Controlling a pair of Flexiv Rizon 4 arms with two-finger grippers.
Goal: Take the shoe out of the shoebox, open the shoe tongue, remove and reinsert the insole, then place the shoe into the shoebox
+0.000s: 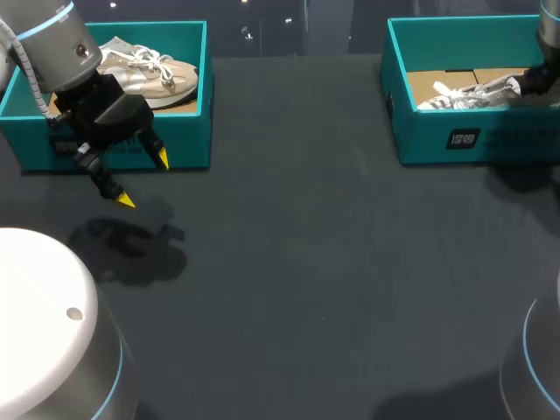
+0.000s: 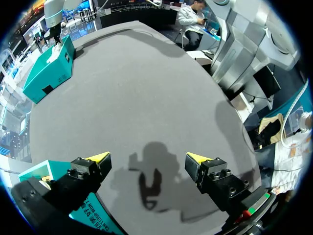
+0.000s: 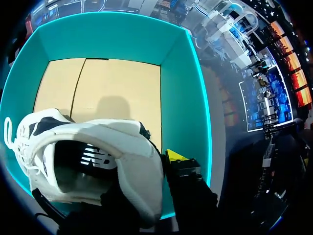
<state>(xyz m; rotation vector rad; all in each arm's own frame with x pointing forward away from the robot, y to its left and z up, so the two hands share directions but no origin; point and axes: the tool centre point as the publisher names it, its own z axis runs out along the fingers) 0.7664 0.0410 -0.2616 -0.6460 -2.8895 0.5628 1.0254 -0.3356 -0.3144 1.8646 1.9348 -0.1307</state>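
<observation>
My left arm's white base (image 1: 39,306) sat nearest, at seven o'clock. Beyond it the left pincer (image 1: 144,179) hung spread over the dark surface (image 1: 306,245), just in front of the left box (image 1: 188,140) at ten o'clock, which held a beige shoe (image 1: 153,74). At two o'clock, inside the right box (image 1: 420,131), the right pincer (image 1: 525,84) pinched the white shoe (image 1: 464,94) by its heel.

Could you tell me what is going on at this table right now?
The right gripper is down in the right shoebox, its jaws closed on the heel of the white shoe, which is being put back in. The left gripper hangs over the table in front of the left shoebox, jaws open and empty; a second shoe lies inside.
</observation>
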